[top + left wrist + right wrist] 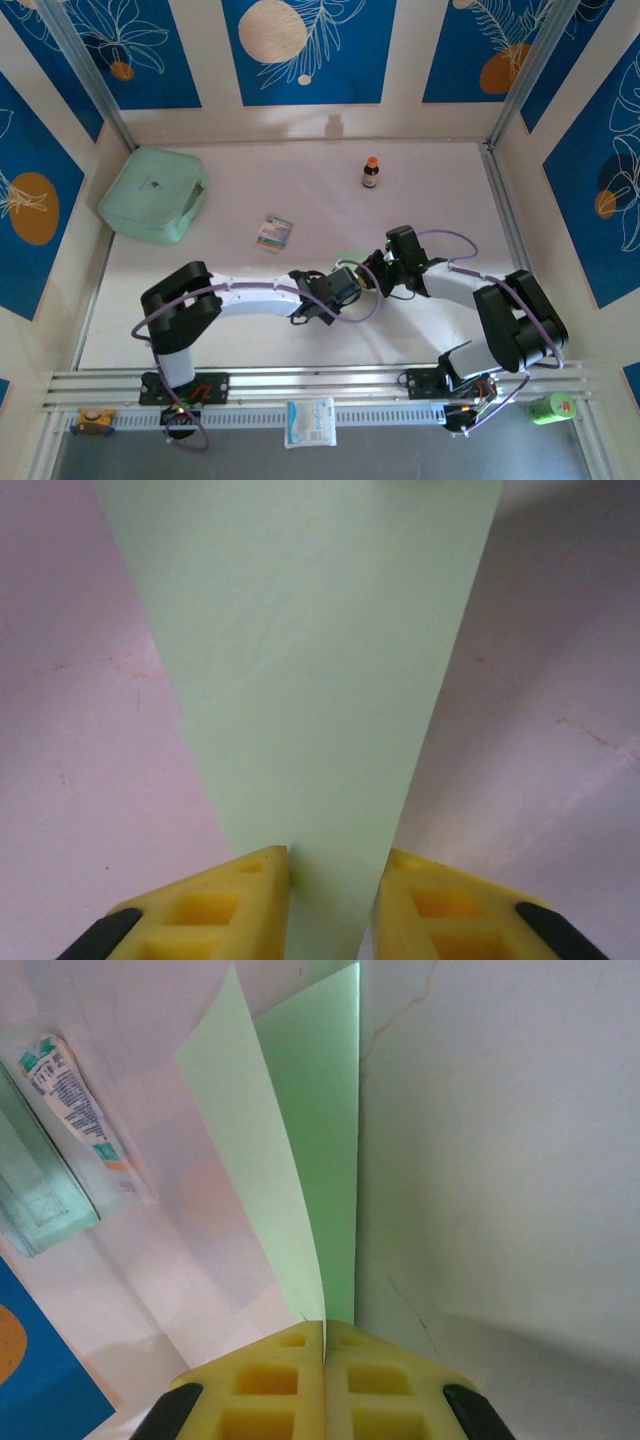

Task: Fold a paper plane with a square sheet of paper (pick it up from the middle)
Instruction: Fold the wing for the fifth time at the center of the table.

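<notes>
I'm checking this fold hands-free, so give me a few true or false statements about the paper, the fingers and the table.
The right gripper has its fingers shut on the green paper. True.
The left gripper has its fingers pressed together. False: they stand apart, paper between them.
The mint-green box sits at the table's far left. True.
The striped packet lies inside the box. False: it lies on the table, apart from it.

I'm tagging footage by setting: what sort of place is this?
Probably a robot test cell in a lab: a white table boxed in by blue printed wall panels, with the left arm and right arm bolted to an aluminium rail at its near edge.
</notes>
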Motion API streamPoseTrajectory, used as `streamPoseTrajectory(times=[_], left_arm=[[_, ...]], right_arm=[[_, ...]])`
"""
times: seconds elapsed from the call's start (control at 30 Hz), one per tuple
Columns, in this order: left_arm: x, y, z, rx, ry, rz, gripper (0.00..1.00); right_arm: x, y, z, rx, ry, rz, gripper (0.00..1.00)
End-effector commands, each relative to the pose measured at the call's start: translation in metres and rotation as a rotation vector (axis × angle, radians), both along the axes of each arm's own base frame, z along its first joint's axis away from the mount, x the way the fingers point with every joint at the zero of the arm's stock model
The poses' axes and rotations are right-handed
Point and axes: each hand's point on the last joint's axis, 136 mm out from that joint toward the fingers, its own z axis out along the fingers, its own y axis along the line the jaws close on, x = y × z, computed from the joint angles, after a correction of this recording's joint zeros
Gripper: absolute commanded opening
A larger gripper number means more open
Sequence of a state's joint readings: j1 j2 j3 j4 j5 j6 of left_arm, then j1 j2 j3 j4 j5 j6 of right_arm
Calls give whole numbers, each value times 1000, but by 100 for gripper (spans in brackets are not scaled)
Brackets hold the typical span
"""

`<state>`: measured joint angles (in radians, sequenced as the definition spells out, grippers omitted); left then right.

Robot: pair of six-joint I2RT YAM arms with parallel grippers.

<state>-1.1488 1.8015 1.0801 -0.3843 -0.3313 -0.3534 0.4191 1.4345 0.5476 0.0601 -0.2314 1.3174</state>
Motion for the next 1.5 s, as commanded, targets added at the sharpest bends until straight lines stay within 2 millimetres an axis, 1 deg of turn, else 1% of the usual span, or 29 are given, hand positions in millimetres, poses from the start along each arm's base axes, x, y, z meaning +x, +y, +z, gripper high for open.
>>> streamPoseTrajectory(times=[0.0,0.2,0.5,0.83,1.2,1.37,1.47], left_arm=[[0,-3,3,28,-20,-26,25],[0,-6,5,13,-20,-30,23],[0,-8,8,-6,-25,-26,27],[0,-8,10,-17,-31,-25,25],[0,-9,10,-25,-31,-28,27],[0,-8,9,-20,-30,-25,25],[0,-8,9,-21,-31,-24,22]], right_arm=[[0,2,8,7,-3,3,0],[-1,2,7,4,3,3,0],[-2,0,5,2,7,0,0],[-1,1,3,4,12,2,0],[-1,2,0,5,16,2,0],[-2,2,-1,4,21,5,0],[-2,2,0,5,19,4,0]])
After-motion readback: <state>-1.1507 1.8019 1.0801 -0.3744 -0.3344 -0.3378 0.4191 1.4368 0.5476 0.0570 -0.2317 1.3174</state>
